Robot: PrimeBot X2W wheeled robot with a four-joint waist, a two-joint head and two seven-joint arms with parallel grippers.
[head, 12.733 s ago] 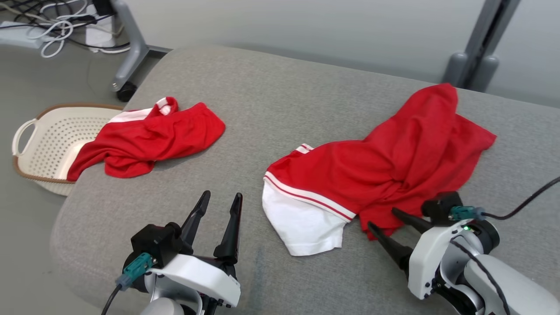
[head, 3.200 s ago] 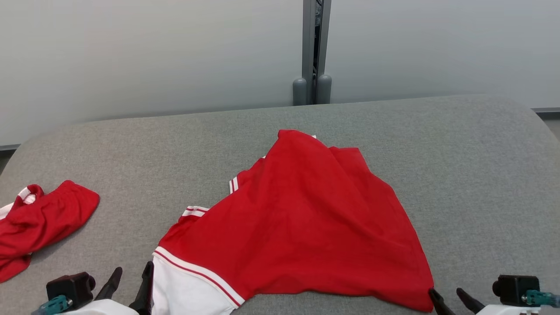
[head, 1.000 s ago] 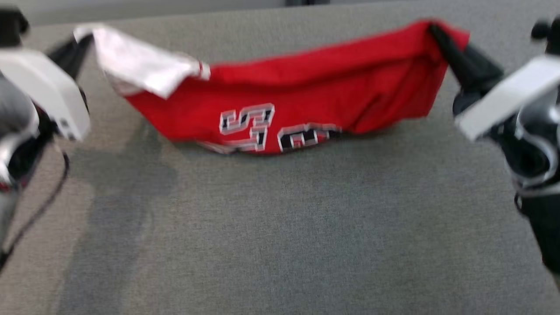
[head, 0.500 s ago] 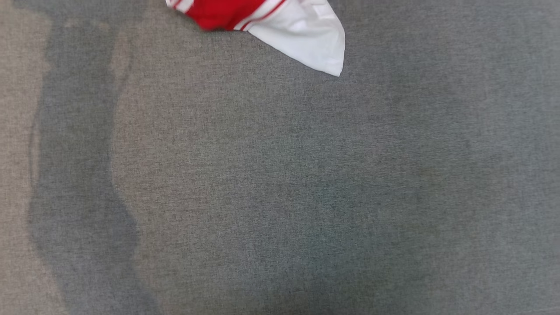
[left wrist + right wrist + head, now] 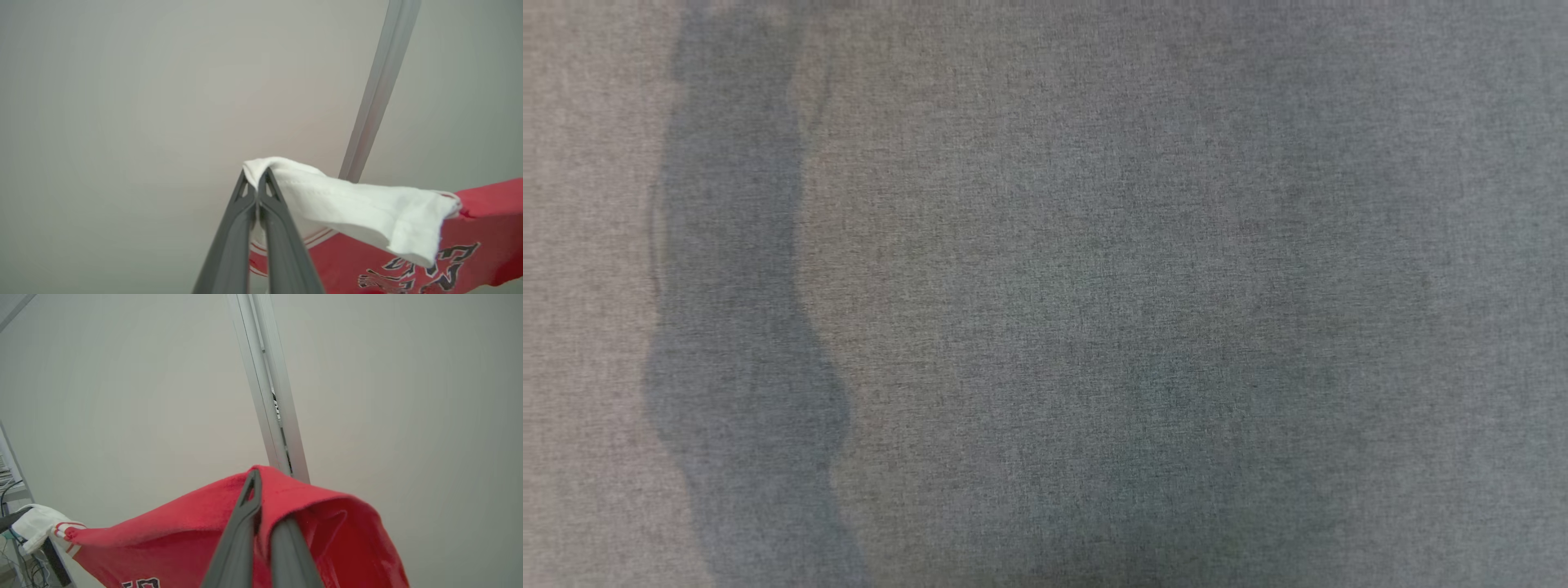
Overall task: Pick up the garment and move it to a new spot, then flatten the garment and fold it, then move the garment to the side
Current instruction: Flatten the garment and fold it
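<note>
Pinching the white sleeve [image 5: 359,208] of the garment [image 5: 486,228], the left pincer [image 5: 256,175] has its two dark fingers pressed together at the lower middle of the left wrist view. The sleeve drapes off to the right. The red body, with black-and-white lettering [image 5: 425,269], sits in the lower right corner. A grey post [image 5: 380,94] slants across the upper right against a pale wall. In the right wrist view, the right pincer [image 5: 261,490] is clamped on a red edge of the garment at the lower middle, and the cloth runs away toward the lower left. The head view looks down on a grey woven surface [image 5: 1135,245] with a darker shadow [image 5: 735,327] down its left side.
</note>
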